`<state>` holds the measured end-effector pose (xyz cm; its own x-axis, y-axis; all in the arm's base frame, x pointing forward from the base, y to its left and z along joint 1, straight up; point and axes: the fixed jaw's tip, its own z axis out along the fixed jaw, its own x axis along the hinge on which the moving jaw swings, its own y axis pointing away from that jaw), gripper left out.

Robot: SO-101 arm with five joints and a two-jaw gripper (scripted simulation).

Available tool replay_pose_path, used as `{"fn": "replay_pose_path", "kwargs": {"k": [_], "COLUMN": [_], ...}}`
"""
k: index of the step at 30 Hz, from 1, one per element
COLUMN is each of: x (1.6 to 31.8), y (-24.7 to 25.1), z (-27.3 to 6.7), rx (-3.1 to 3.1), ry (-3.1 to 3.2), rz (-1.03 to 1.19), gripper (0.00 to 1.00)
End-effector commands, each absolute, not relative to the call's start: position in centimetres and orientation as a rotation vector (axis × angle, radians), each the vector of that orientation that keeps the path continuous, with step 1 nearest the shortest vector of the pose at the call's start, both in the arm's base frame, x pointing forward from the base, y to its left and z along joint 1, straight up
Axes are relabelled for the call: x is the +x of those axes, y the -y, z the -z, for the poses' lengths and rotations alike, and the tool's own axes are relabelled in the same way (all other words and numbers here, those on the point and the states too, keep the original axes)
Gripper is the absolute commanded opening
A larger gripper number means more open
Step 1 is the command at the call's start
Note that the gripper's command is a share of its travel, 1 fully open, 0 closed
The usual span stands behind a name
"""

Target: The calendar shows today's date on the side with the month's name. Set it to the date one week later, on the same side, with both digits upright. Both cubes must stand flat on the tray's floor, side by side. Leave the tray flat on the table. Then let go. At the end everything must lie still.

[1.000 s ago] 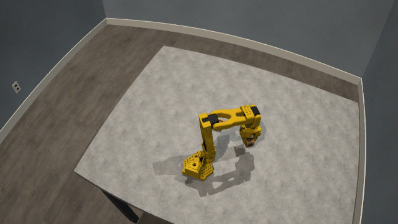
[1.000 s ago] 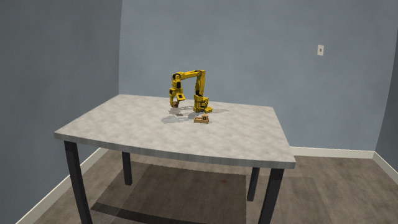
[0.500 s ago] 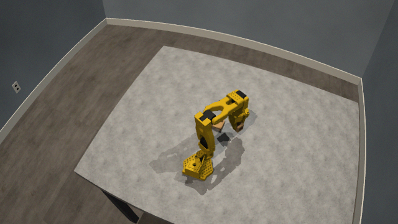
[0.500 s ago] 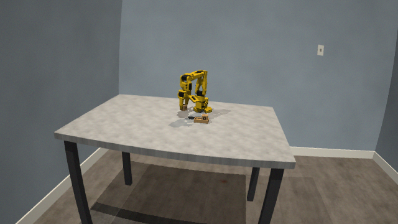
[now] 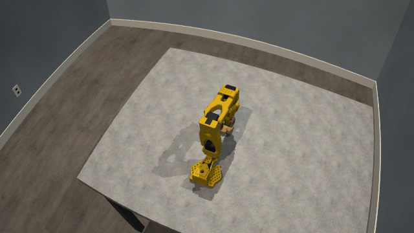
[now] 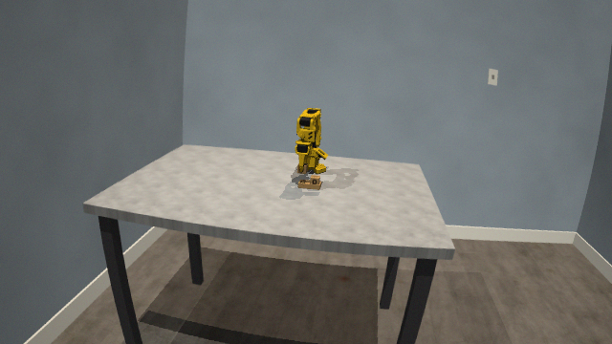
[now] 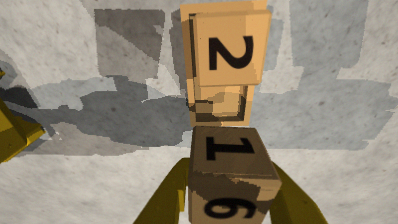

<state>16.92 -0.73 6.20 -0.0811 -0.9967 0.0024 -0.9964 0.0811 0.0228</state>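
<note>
Wooden tray (image 5: 223, 131) (image 6: 306, 186) (image 7: 221, 123) on a pale table (image 5: 291, 145) (image 6: 239, 205) (image 7: 45, 185), partly hidden from above by one yellow arm (image 5: 210, 136) (image 6: 310, 129). Two cubes in all: one, "2" facing up (image 6: 316, 180) (image 7: 230, 50), in the tray, beside open space; the other, showing "1" and "6" (image 7: 227, 152), clamped in the gripper (image 6: 302, 167) (image 7: 231, 187), just beyond the tray's end in wrist view. Four dark table legs; one wall plate (image 5: 17, 90) in the top view, one (image 6: 492, 76) in the exterior.

In the top view, the yellow arm (image 5: 210, 136) (image 6: 309, 129) is swinging leftward from right of centre, its gripper (image 5: 230, 122) (image 6: 302, 168) (image 7: 232, 175) carrying a wooden number cube (image 5: 232, 121) (image 6: 304, 169) (image 7: 227, 150) in toward the calendar tray (image 5: 226, 131) (image 6: 308, 186) (image 7: 220, 123). In the exterior view, the gripper and cube are shifting rightward to just behind the tray, and the arm is appearing narrower. Its shadow (image 5: 173, 158) (image 6: 344, 177) is swinging too, now reaching farther up at left of the arm in the top view.
</note>
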Motion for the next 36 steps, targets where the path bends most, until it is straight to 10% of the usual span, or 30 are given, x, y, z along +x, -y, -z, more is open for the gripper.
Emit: {"fn": "replay_pose_path", "kwargs": {"k": [1,36], "x": [17.31,17.41], "y": [-0.23,-0.42], "z": [-6.84,-7.27], "rx": [2.208,2.25], "ry": [2.252,2.23], "rz": [-0.019,-0.04], "gripper": [0.0,0.0]}}
